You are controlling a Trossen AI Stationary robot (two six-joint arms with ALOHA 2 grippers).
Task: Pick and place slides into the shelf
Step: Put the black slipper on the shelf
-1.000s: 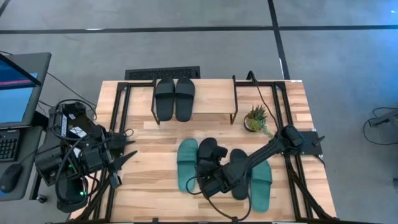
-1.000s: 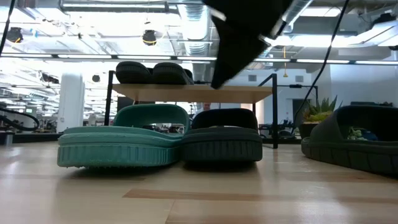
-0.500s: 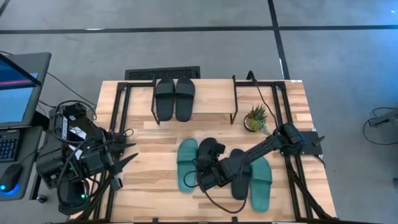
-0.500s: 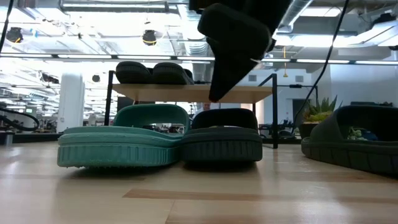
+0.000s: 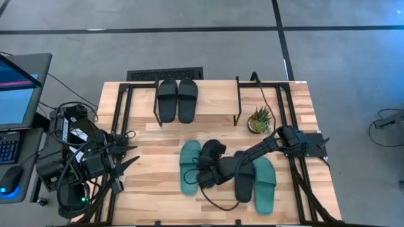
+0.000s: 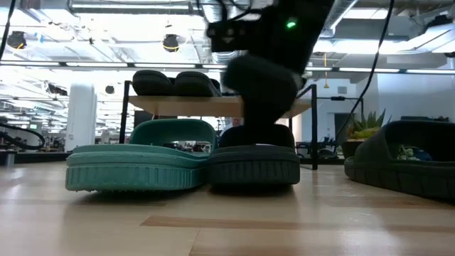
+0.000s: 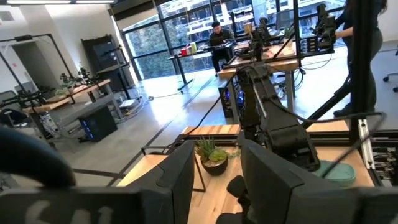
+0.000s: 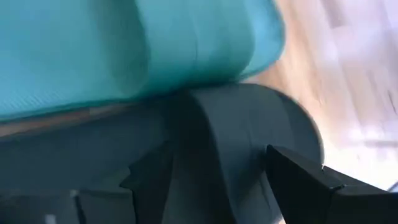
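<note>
- The right gripper (image 5: pixel 205 171) reaches across the middle of the desk (image 5: pixel 290 113) and sits low over a black slide (image 5: pixel 211 157); its jaws stand open, one on each side of the strap, not closed on it.
- In the right wrist view the two fingers (image 8: pixel 298 180) straddle that black strap, with a teal slide (image 8: pixel 124 43) just beyond.
- That teal slide (image 5: pixel 189 166) lies touching the black one on the side toward the left arm.
- Another black slide (image 5: pixel 244 180) and a second teal slide (image 5: pixel 264 184) lie side by side under the right arm.
- Two more black slides (image 5: pixel 177 99) rest paired on top of the shelf (image 5: pixel 214 104) at the far edge of the desk.
- A small potted plant (image 5: pixel 259 120) stands just beside the shelf.
- The left gripper (image 5: pixel 126 161) waits at the left edge of the desk, jaws open and empty.
</note>
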